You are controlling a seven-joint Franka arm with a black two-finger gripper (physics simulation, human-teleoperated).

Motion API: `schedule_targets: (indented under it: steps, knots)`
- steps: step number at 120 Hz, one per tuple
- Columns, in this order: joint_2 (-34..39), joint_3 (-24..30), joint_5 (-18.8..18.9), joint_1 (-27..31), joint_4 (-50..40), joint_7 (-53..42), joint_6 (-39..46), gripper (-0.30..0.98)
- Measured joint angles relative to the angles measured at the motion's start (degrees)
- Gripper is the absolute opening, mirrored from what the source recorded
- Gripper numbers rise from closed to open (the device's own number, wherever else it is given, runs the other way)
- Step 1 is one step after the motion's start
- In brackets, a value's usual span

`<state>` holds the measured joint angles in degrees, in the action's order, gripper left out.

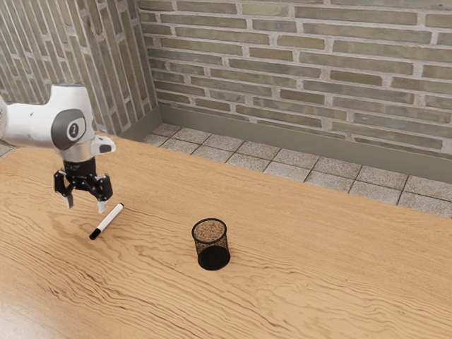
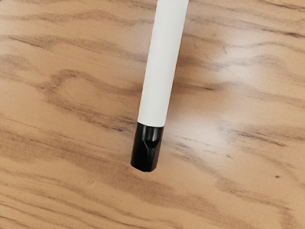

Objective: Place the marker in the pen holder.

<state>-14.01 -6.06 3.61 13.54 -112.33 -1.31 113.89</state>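
Brick walls (image 1: 296,63), narrow courses, pale mortar, meeting in a corner; grey-green baseboard (image 1: 282,143) below. Floor (image 1: 282,169) in speckled square tiles. Counter (image 1: 318,240) of wavy-grained wood, soft sheen.

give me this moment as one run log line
pincer: open, empty | marker: lying on table | pen holder: upright, empty

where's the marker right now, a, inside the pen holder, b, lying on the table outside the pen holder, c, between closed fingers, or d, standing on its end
B: the marker lies flat on the wooden table, apart from the mesh pen holder.
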Motion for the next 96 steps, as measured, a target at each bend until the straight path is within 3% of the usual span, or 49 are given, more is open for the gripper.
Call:
schedule_targets:
  steps: [9, 28, 96]
  knots:
    - [-1.4, 0.0, -0.9, -0.1, -0.6, -0.1, 4.7, 0.69]
    - [-8.9, 0.0, -2.1, 0.2, 6.7, -1.2, 11.1, 0.69]
    - [-14.4, 0.3, -3.1, -0.3, 6.3, -11.2, 18.1, 0.69]
